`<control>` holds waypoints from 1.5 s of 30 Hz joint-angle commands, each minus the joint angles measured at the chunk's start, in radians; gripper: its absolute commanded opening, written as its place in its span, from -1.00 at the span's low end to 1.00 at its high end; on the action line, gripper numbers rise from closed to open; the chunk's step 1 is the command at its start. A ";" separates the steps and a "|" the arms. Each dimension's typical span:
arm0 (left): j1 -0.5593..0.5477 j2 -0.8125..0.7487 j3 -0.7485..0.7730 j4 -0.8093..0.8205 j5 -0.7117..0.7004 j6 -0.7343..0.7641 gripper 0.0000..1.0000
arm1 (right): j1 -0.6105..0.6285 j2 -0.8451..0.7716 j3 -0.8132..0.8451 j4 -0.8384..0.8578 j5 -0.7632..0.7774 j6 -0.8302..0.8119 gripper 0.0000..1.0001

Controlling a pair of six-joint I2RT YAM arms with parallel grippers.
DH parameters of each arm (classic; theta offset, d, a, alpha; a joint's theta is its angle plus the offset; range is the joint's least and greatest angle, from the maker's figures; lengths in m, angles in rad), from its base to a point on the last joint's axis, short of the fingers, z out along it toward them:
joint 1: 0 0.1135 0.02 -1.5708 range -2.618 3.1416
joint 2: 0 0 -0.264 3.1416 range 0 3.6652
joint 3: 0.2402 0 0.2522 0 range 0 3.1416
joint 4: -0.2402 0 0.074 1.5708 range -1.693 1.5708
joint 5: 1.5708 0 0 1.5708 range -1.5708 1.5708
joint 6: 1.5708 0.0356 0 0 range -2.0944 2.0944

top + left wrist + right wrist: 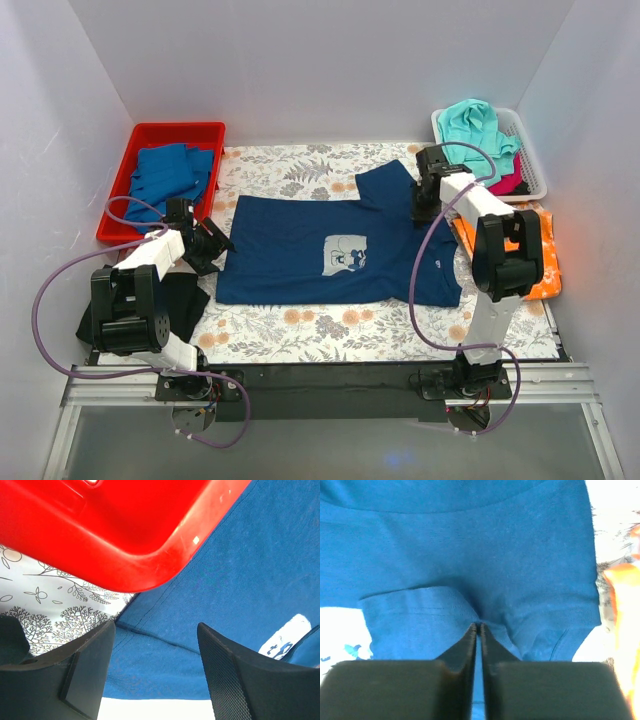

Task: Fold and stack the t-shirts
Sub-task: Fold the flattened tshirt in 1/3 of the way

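The navy t-shirt [300, 250] with a pale grey square print [347, 253] lies spread flat on the floral cloth. My left gripper [215, 245] is open at the shirt's left edge. In the left wrist view its fingers [155, 650] stand wide apart over the blue hem [150, 670]. My right gripper [425, 210] is at the shirt's upper right by the sleeve. In the right wrist view it [478, 626] is shut on a pinch of the navy cloth [495, 555], with folds gathering at the tips.
A red bin [175, 130] at the back left holds folded mid-blue shirts [170, 172]; its corner [125, 530] is close to my left gripper. A white basket [535, 160] at the back right holds teal [475, 125] and pink [510, 185] shirts. An orange shirt [545, 265] lies right, a black one [185, 300] lies left.
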 commanded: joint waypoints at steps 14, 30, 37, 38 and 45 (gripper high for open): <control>0.001 -0.160 -0.024 0.020 0.058 0.036 0.30 | 0.077 -0.182 -0.224 0.011 0.031 0.049 -0.18; -0.019 -0.187 -0.185 0.012 0.183 -0.048 0.30 | 0.129 -0.327 -0.549 0.012 -0.064 0.104 -0.22; -0.023 -0.123 -0.195 -0.044 0.095 -0.096 0.30 | 0.129 -0.299 -0.634 -0.029 -0.058 0.120 -0.27; -0.023 -0.111 -0.192 -0.055 0.083 -0.099 0.30 | 0.128 -0.296 -0.649 -0.041 -0.052 0.123 -0.28; -0.023 -0.054 -0.170 -0.168 -0.050 -0.129 0.29 | 0.113 -0.316 -0.617 -0.164 -0.003 0.147 -0.36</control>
